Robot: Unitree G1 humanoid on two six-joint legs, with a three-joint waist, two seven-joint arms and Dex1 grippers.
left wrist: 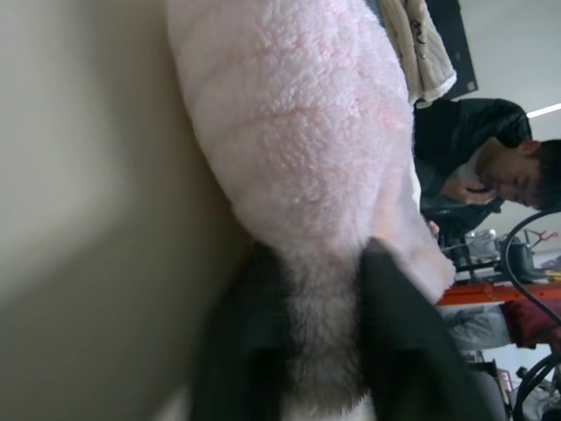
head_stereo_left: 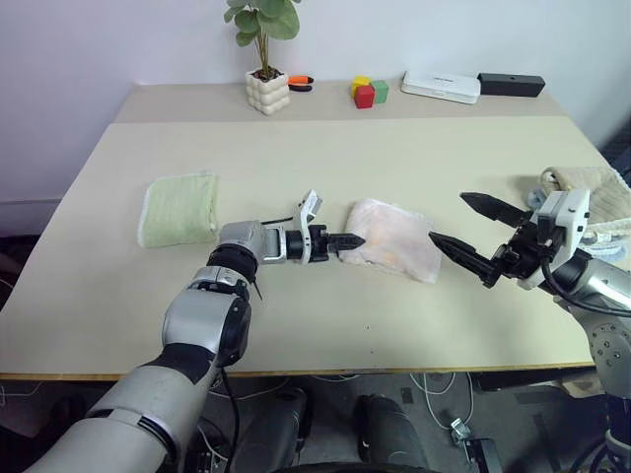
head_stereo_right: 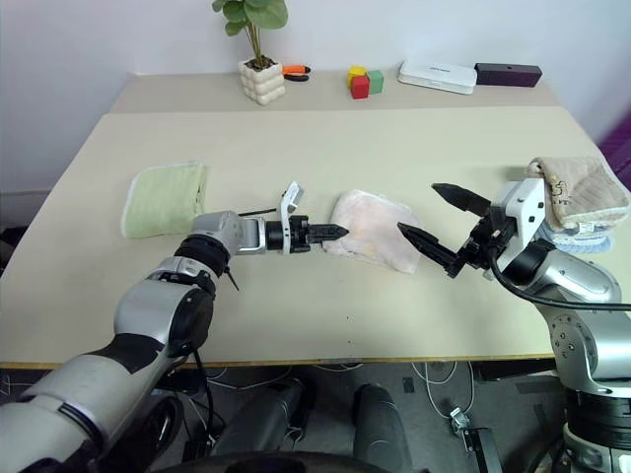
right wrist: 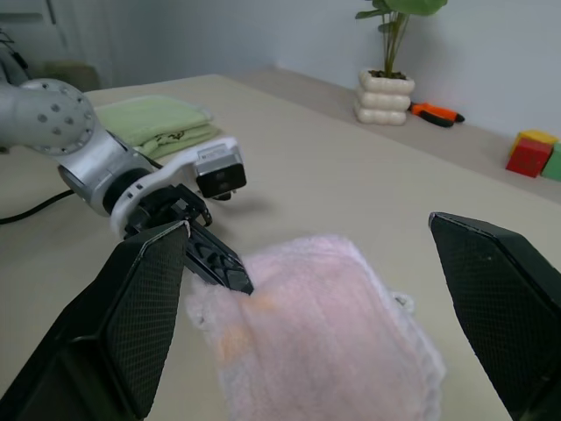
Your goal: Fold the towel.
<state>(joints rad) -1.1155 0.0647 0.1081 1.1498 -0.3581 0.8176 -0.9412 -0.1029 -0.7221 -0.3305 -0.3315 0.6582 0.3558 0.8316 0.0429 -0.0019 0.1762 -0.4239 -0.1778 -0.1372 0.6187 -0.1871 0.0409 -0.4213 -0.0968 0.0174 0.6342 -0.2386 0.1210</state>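
The towel [head_stereo_left: 394, 241] is a pale pink, fluffy bundle lying folded near the middle of the table [head_stereo_left: 325, 315]. My left gripper [head_stereo_left: 353, 239] reaches in from the left, roughly level, and is shut on the towel's left edge. In the left wrist view the pink pile [left wrist: 298, 132] is pinched between the two black fingers [left wrist: 403, 333]. My right gripper [head_stereo_left: 449, 217] hovers just to the right of the towel, open wide with nothing between its fingers. The right wrist view looks between those fingers at the towel [right wrist: 324, 324] and the left gripper [right wrist: 232, 279].
A light green folded cloth [head_stereo_left: 180, 209] lies beyond my left arm. A beige towel stack [head_stereo_left: 592, 197] sits at the table's right edge. Along the back stand a potted plant [head_stereo_left: 267, 91], coloured blocks [head_stereo_left: 369, 92], a white box [head_stereo_left: 441, 87] and a black box [head_stereo_left: 511, 84]. A person [left wrist: 491, 167] is to the right of the table.
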